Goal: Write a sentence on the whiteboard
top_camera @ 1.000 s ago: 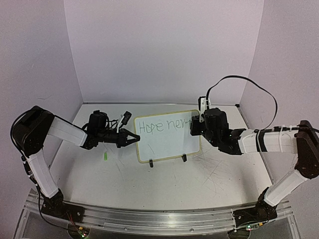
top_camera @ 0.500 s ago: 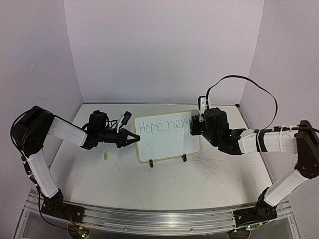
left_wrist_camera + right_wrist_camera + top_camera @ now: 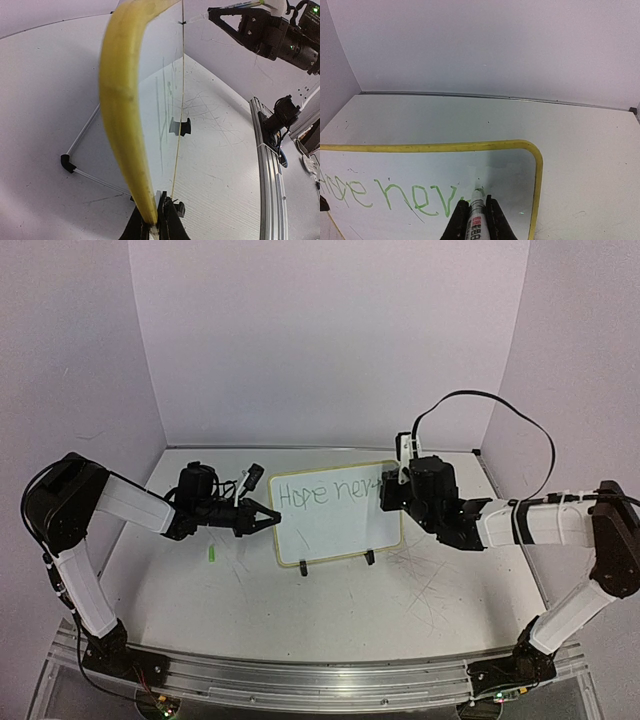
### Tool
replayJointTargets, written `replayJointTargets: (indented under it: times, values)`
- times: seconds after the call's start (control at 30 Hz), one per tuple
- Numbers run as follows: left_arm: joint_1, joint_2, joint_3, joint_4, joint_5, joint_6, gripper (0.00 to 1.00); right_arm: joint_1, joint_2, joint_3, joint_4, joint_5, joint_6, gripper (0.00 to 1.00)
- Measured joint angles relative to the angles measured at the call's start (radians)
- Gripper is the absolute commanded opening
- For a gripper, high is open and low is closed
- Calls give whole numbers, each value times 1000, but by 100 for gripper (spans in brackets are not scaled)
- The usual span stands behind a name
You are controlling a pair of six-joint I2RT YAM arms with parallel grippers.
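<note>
The whiteboard [image 3: 335, 530] stands tilted on two black clip feet mid-table, with a yellow rim. Green writing [image 3: 325, 493] on it reads "Hope nev", also seen in the right wrist view [image 3: 395, 192]. My left gripper [image 3: 268, 519] is shut on the board's left edge; the left wrist view shows its jaws [image 3: 155, 225] pinching the yellow rim [image 3: 122, 100]. My right gripper [image 3: 388, 498] is shut on a marker [image 3: 476, 212] whose tip touches the board [image 3: 510, 170] just right of the "v".
A small green marker cap [image 3: 212, 554] lies on the table left of the board. Scribble marks cover the table [image 3: 430, 580] near the right arm. Walls close in at the back and both sides.
Almost nothing has moved; the right gripper with the marker shifted very slightly on the board. The left arm has held still.
</note>
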Motion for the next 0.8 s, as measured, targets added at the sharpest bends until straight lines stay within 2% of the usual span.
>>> replayJointTargets:
  times: [0.8]
  values:
    - [0,0,1,-2,-1,-4,0,0,14,5,9,-49,42,0]
